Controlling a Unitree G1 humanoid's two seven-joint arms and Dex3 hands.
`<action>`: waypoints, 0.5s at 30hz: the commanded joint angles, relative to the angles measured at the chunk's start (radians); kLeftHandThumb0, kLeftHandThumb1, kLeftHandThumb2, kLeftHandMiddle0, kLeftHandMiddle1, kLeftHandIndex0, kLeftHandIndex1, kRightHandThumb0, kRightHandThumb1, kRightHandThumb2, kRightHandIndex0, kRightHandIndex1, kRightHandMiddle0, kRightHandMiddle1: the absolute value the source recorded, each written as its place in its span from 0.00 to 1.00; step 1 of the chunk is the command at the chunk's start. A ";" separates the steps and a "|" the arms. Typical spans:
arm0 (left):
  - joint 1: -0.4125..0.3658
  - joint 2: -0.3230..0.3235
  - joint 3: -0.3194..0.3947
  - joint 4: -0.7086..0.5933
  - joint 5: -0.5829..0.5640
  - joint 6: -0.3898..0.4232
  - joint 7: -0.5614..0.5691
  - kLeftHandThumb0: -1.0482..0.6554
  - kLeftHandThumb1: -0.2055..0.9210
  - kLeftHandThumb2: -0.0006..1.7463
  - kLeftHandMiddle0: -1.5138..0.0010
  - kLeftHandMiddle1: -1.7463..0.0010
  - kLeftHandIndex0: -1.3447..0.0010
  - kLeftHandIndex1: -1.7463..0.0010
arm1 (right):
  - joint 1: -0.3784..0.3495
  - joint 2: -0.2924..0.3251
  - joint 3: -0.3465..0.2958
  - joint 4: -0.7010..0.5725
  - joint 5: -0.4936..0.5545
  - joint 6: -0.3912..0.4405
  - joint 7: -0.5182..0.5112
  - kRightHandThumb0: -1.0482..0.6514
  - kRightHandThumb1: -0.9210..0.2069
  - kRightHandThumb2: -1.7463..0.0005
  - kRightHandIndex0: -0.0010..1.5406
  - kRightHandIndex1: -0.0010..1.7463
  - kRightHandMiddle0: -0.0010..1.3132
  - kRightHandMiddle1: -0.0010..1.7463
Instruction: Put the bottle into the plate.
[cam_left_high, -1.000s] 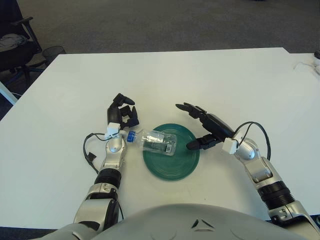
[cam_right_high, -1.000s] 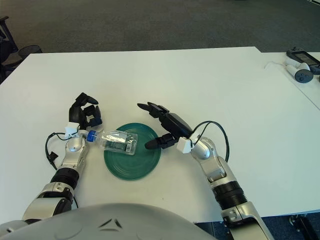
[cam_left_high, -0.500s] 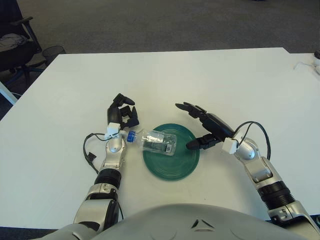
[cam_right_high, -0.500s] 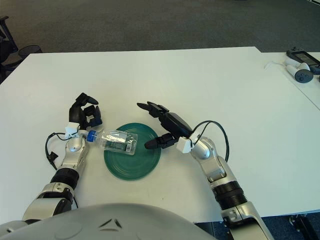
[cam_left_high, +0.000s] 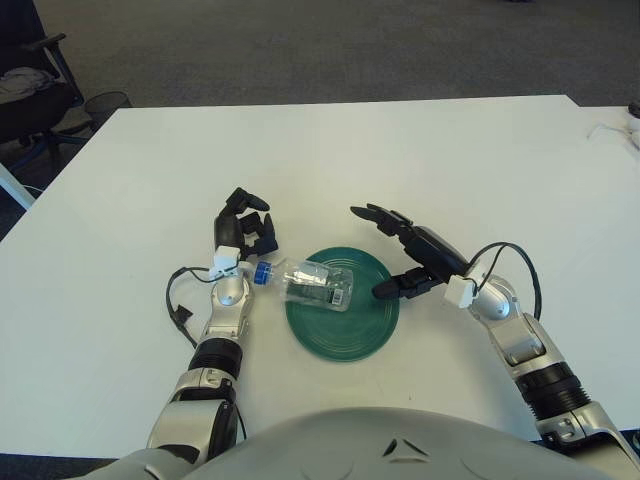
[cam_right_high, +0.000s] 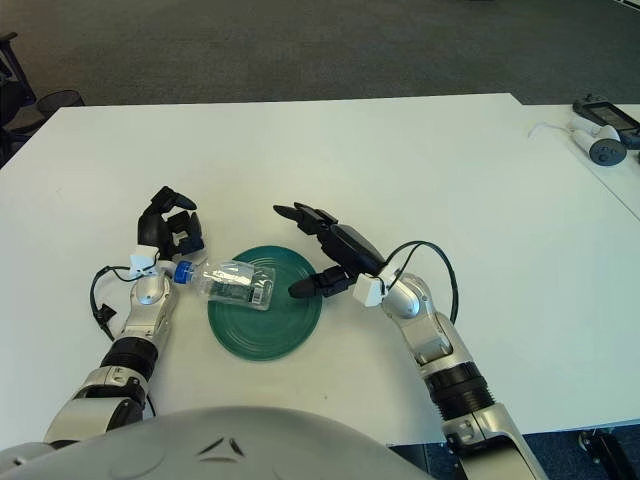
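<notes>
The small clear plastic bottle with a blue cap (cam_left_high: 312, 282) lies on its side, its labelled body over the left part of the round dark-green plate (cam_left_high: 345, 335) and its neck and cap sticking out past the plate's left rim onto the white table (cam_left_high: 450, 160). It looks empty or nearly so, so I judge it light, thin-walled and apt to dent under a hard squeeze; being round and smooth, it will also roll or skid if nudged sideways. The best place to take hold, I think, is across the body around the label, fingers on opposite sides, rather than at the narrow neck (the cap end offers little to pinch and would let the body swing).

My left hand (cam_left_high: 243, 232) sits just beside the cap, on its far-left side, fingers loosely curled and holding nothing; I cannot tell whether a fingertip touches the cap. My right hand (cam_left_high: 412, 255) hovers at the plate's right edge, fingers spread and empty, thumb pointing toward the bottle but apart from it.

Against the views from a second and half a second ago, nothing differs: bottle, plate and both hands keep the same places and poses.
</notes>
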 joint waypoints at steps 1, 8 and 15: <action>0.077 -0.008 -0.004 0.050 0.011 0.003 -0.003 0.32 0.37 0.82 0.18 0.00 0.49 0.00 | 0.005 0.000 -0.001 -0.015 0.010 0.005 0.007 0.00 0.00 0.84 0.05 0.03 0.00 0.17; 0.073 -0.009 -0.002 0.055 0.004 0.011 -0.009 0.32 0.38 0.82 0.19 0.00 0.49 0.00 | 0.001 0.000 -0.001 -0.008 0.010 0.003 0.007 0.00 0.00 0.84 0.05 0.03 0.00 0.17; 0.069 -0.006 -0.002 0.065 0.006 -0.003 -0.011 0.32 0.38 0.82 0.19 0.00 0.49 0.00 | -0.003 0.001 -0.001 -0.004 0.010 0.003 0.007 0.00 0.00 0.84 0.05 0.03 0.00 0.17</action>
